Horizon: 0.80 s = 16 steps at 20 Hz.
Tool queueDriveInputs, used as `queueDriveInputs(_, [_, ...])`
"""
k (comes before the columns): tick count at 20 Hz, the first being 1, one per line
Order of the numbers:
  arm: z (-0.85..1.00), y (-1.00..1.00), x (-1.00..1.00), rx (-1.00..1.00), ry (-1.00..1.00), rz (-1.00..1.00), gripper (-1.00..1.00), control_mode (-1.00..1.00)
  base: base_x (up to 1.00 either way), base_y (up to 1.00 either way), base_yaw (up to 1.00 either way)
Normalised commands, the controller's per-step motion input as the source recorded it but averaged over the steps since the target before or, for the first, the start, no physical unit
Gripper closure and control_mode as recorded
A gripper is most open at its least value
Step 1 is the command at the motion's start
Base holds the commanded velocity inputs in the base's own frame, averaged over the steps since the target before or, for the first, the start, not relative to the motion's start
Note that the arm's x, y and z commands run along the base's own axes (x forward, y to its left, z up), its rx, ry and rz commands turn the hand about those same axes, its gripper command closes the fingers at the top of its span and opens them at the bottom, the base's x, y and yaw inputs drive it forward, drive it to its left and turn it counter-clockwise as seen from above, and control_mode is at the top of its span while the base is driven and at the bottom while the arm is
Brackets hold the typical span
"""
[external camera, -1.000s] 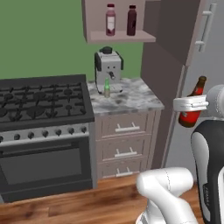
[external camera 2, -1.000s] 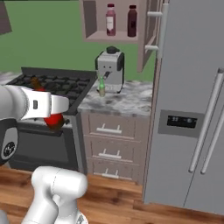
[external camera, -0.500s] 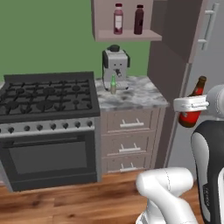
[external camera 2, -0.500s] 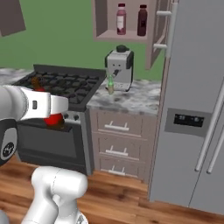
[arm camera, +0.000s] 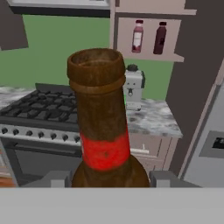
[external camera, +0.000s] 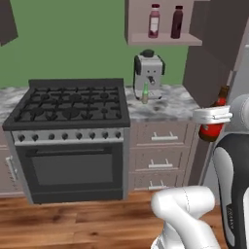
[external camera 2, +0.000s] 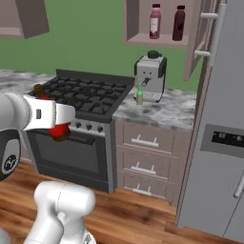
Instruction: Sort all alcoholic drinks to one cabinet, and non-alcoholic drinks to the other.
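My gripper is shut on the amber-brown bottle with a red label, an alcoholic drink held upright close to the arm. In the left base view the gripper holds this bottle at the right edge; in the right base view the bottle shows at the left. The slim green bottle stands on the marble counter in front of the coffee machine. The non-alcoholic drinks, a pink bottle and a dark maroon bottle, stand in the open upper cabinet.
A black gas stove stands left of the counter with its drawers. A coffee machine sits at the counter's back. The grey fridge rises on the right. The cabinet door hangs open. Another upper cabinet hangs far left.
The whole scene has slid to the right in both base views, so the camera moved with the base. The amber-brown bottle stays in the gripper.
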Motion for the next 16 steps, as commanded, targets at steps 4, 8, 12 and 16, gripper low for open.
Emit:
queueDriveInputs(4, [0.0,0.0,0.0,0.0,0.0,0.0,1.0,1.0,0.0,0.45,0.2])
queueDriveInputs(8, [0.0,0.0,0.0,0.0,0.0,0.0,1.0,1.0,0.02,0.44,0.16])
queueDriveInputs(12, [0.0,0.0,0.0,0.0,0.0,0.0,1.0,1.0,0.21,0.5,0.09])
queueDriveInputs(16, [0.0,0.0,0.0,0.0,0.0,0.0,1.0,1.0,0.34,0.58,0.04])
